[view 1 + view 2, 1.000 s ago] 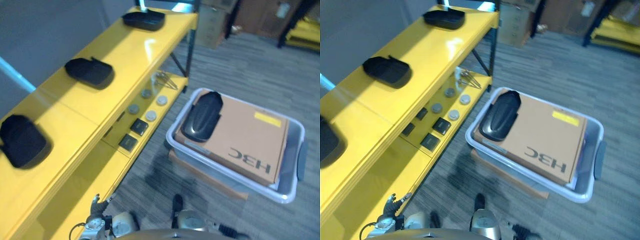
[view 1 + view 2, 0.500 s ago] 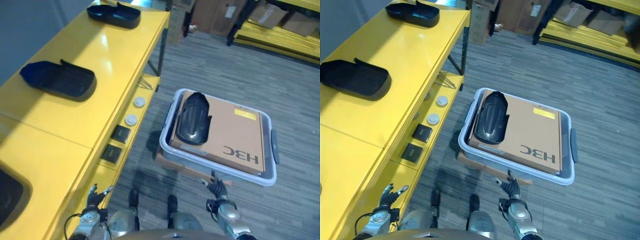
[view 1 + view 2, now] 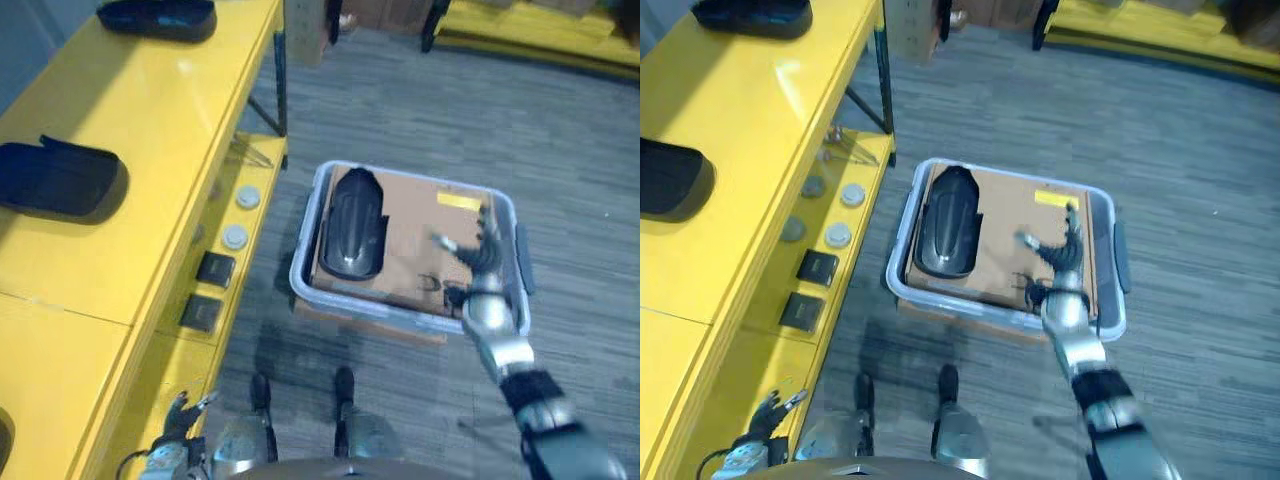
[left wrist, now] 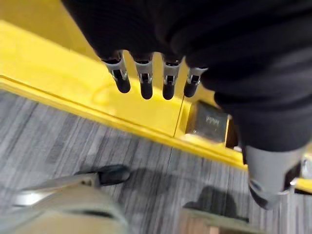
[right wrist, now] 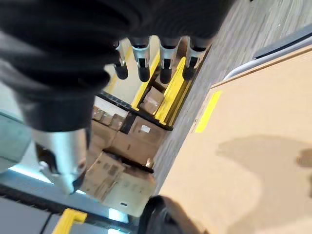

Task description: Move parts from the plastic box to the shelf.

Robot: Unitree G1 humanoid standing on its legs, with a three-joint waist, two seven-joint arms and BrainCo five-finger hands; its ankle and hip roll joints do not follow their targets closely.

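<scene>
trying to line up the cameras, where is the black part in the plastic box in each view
Left eye view: black part lies on the cardboard, box's left side.
Right eye view: same spot.
Right wrist view: a dark edge, probably it.
Left wrist view: yellow shelf and floor instead.
Shared landmark: yellow label on the cardboard.

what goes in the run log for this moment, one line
right hand: open, over plastic box | left hand: open, low by shelf | black part: in box, untouched

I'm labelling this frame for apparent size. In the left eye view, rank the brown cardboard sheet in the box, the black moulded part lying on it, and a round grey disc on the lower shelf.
1. Brown cardboard sheet, clearly largest.
2. Black moulded part.
3. Round grey disc, smallest.
</scene>
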